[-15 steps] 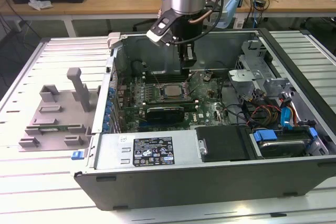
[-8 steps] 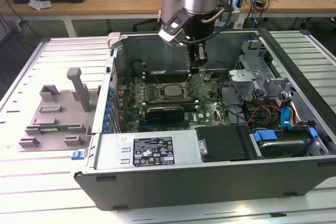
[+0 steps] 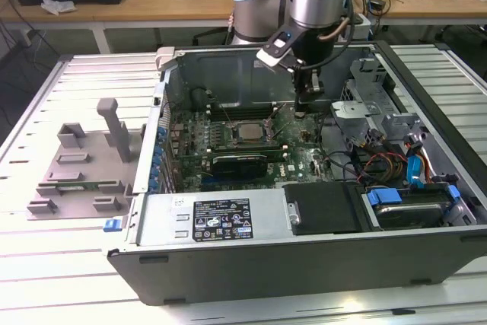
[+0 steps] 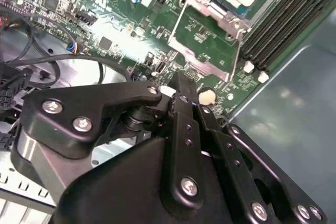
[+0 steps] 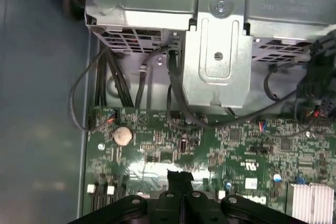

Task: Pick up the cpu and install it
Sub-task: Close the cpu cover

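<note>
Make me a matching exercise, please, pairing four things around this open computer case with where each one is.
Things:
1. cpu
2. gripper
3. grey plastic tray
4. coin cell battery

Places:
A. on the table outside the case, at the exterior view's left
B. on the green motherboard, near its edge by the case wall
C. lying in the motherboard's socket
D. hanging over the motherboard, to the exterior view's right of the socket

Pairs: 1-C; 2-D; 3-A; 4-B
</note>
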Motion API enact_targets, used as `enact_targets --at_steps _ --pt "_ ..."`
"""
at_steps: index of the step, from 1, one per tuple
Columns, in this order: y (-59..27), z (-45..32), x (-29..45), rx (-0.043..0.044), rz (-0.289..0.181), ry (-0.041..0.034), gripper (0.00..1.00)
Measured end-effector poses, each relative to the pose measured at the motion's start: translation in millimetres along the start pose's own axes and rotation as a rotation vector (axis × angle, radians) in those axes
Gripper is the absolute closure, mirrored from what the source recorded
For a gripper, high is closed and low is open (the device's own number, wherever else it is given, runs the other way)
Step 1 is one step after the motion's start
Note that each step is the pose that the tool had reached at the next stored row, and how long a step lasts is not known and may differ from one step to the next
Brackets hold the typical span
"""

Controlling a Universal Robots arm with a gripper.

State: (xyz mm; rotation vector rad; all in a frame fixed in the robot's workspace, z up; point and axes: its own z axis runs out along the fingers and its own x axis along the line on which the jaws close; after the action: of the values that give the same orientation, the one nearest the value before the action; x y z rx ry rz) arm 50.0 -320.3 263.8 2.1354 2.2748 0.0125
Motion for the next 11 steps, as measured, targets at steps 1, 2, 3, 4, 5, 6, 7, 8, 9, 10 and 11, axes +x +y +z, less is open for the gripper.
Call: enact_targets --at_steps 1,2,3,4,5,6,7,8,9,10,11 --pt "1.5 3.8 -0.1 0.0001 0.000 -0.0002 0.89" --pt "1.7 5.5 -0.1 0.0001 0.000 0.0000 0.89" --pt "1.7 7.6 -0.1 0.0001 0.000 0.0002 0.89" --pt "1.7 9.7 0.0 0.0002 0.000 0.0001 0.89" --pt "1.6 11.6 0.1 0.0005 0.000 0.0002 0.89" --pt "1.7 13.1 0.7 0.0007 0.000 0.0001 0.89" --pt "1.6 14.2 1.2 0.0007 0.000 0.0001 0.89" --pt "1.4 15.4 2.0 0.0008 0.000 0.0007 0.89" --pt "1.0 16.1 2.6 0.0007 0.000 0.0015 0.89" --pt "-0.1 16.5 3.2 0.0007 0.000 0.0017 0.89" --pt "-1.9 16.7 3.7 0.0007 0.000 0.0016 0.89"
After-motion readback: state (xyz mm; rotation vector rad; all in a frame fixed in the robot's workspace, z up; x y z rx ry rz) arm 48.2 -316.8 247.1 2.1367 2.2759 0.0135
